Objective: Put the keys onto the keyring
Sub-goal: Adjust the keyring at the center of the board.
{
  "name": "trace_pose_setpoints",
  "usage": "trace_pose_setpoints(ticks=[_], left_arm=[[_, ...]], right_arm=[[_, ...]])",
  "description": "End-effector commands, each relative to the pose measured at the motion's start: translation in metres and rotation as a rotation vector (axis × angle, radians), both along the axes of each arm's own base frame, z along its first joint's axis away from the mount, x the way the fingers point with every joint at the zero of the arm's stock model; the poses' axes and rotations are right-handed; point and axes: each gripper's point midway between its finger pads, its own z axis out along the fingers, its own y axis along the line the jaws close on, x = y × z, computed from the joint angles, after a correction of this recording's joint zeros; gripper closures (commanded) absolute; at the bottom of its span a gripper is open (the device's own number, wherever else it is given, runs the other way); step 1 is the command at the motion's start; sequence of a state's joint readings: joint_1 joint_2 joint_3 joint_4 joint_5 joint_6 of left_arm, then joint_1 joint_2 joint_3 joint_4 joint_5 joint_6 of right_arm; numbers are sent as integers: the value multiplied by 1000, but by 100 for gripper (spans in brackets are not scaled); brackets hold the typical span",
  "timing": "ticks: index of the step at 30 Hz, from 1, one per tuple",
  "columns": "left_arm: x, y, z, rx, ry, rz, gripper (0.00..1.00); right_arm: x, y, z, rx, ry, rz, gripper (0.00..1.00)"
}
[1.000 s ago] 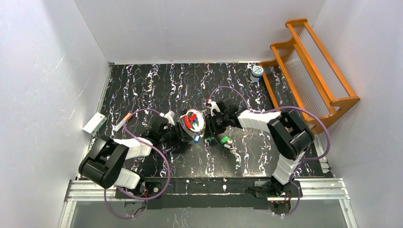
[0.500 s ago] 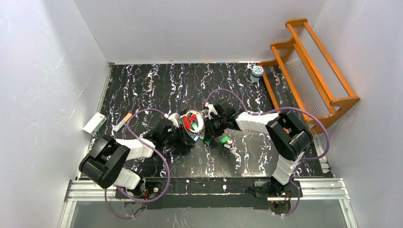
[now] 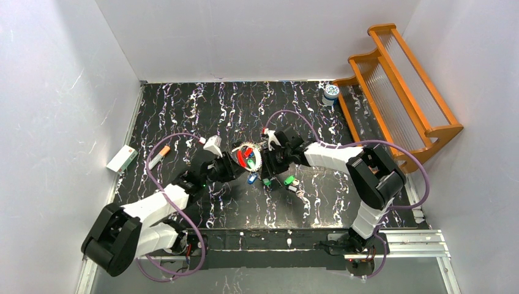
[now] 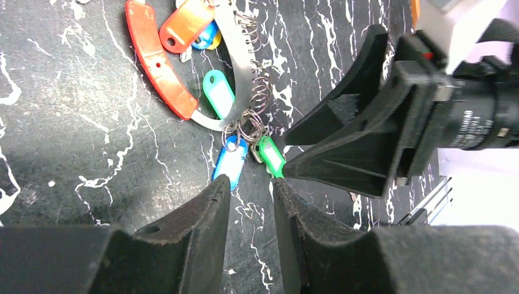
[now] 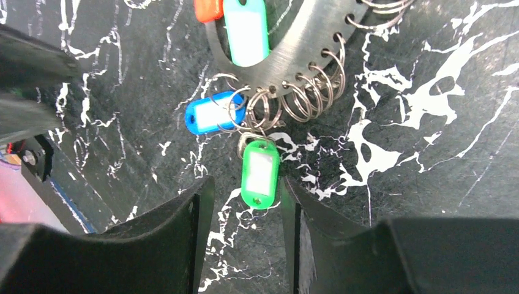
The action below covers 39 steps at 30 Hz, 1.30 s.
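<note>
Perforated steel keyring — glossy oblong plastic-headed keys

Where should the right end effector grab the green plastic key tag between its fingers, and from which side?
Grip the green plastic key tag across its long edges, at the free end away from the wire split ring. It lies flat on the black marbled table with that end towards the right end effector, between its open fingers, so a straight advance along its length looks best.
</note>
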<state>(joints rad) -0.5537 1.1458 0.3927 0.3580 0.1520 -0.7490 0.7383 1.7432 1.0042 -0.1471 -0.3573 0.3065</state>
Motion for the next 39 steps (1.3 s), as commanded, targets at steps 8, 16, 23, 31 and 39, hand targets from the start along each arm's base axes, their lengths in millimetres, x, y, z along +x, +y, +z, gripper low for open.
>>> trace_pose_setpoints(ticks=[8,16,23,31,39], left_arm=[[-5,13,2,-29,-40,73,68],[-2,10,5,-28,-51,57,68],[-6,9,3,-37,-41,48,67],[-8,8,-1,-42,-24,41,67],[-10,3,-8,-46,2,19,67]], right_arm=[[-29,-4,-22,-12,77,58,64],[-29,-3,-3,31,21,49,63],[3,9,23,40,-76,22,60],[25,33,29,53,-86,36,68],[37,36,11,-18,-57,-3,78]])
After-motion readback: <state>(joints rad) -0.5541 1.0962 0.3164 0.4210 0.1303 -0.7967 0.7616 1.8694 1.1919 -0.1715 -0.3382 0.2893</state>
